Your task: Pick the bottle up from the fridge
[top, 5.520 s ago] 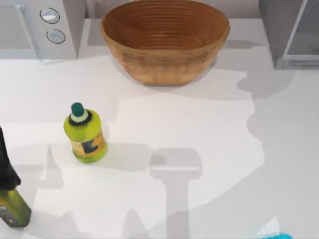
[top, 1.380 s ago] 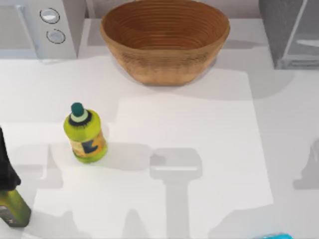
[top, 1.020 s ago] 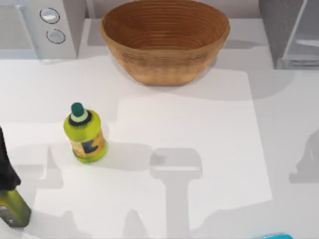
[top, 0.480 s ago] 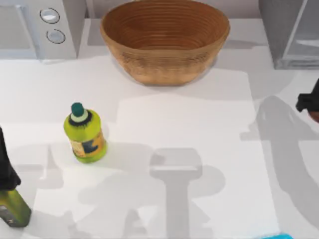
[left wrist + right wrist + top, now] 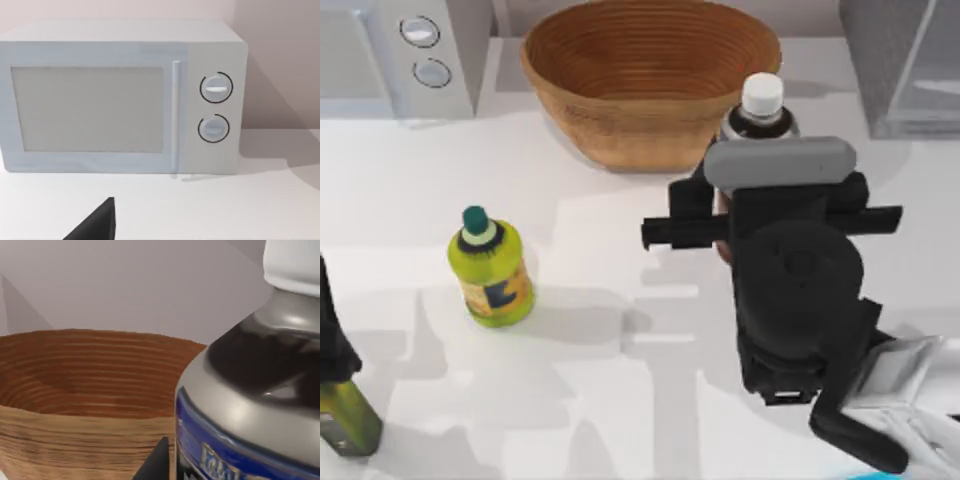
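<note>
Two arms share this white table [image 5: 620, 420], and near to far it reads as follows. At the near left edge of the top view stands an olive bottle with a black top [image 5: 340, 390], cut off by the frame. Near the right corner a sliver of something turquoise [image 5: 865, 472] shows at the bottom edge. A little farther in, left of centre, a yellow-green bottle with a dark green cap [image 5: 490, 265] stands upright on the bare surface, well apart from everything else.

Right of centre my right arm's dark bulk covers much of the table; its right gripper [image 5: 760, 190] sits at the far end of that mass, closed around the bottle [image 5: 761, 105]. The bottle's white cap and grey-dark collar rise just past the gripper's pale grey housing — the body below is hidden in the top view. The right wrist view shows the bottle [image 5: 250, 405] very close, with a glossy dark shoulder and a blue label band, upright, just beside the wicker basket [image 5: 85, 405].

That basket [image 5: 650, 85] stands at the far middle of the table. The bottle is held between it and the fridge [image 5: 905, 65] at the far right corner, outside the fridge. At the far left corner sits a light grey box with two round knobs [image 5: 125, 100]. Behind it rises a plain pale wall [image 5: 280, 60]. A dark tip of the left gripper [image 5: 97, 225] shows in the left wrist view — I cannot tell its state.
</note>
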Robot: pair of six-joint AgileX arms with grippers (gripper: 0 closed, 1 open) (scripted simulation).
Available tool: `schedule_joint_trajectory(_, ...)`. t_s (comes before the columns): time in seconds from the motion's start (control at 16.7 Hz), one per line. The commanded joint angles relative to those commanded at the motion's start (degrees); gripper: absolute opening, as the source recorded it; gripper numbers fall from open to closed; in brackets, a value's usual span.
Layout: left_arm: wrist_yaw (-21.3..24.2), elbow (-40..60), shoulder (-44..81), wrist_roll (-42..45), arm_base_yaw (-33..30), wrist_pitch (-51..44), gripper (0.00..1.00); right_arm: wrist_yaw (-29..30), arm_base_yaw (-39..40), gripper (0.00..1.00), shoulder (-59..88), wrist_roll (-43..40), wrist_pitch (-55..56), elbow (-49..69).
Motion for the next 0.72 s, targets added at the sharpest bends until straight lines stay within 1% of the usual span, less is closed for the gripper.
schedule_joint_trajectory(0.18,0.00,0.00,0.00,0.00,0.00,0.00,1.00,6.91,6.87,0.00,10.61,0.10,6.55,5.35)
schedule_joint_trajectory(0.36,0.00,0.00,0.00,0.00,0.00,0.00,1.00,11.27,11.17,0.00,16.93,0.05,10.88,8.94)
schedule_joint_trajectory(0.48,0.00,0.00,0.00,0.00,0.00,0.00,1.00,12.43,12.33,0.00,18.57,0.02,12.06,9.92)
schedule_joint_trajectory(0.72,0.00,0.00,0.00,0.00,0.00,0.00,1.00,12.48,12.37,0.00,18.63,0.02,12.11,9.96)
